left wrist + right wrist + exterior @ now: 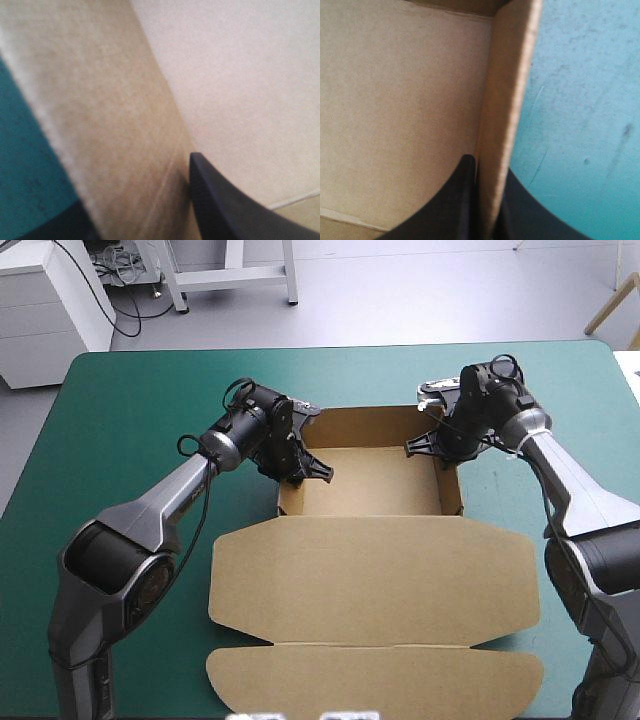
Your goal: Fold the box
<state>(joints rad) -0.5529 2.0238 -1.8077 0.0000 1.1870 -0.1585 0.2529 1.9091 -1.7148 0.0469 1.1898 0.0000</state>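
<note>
Clamping right box [370, 485] wall; left hand [305, 476] obscured.

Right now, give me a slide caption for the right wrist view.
Right arm's jaws shut on the box wall, one inside, one outside over the teal-green cover.

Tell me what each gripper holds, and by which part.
The left gripper holds nothing; the right gripper pinches the box's right wall.

Left gripper [135, 187] partly behind box [100, 100]
</note>
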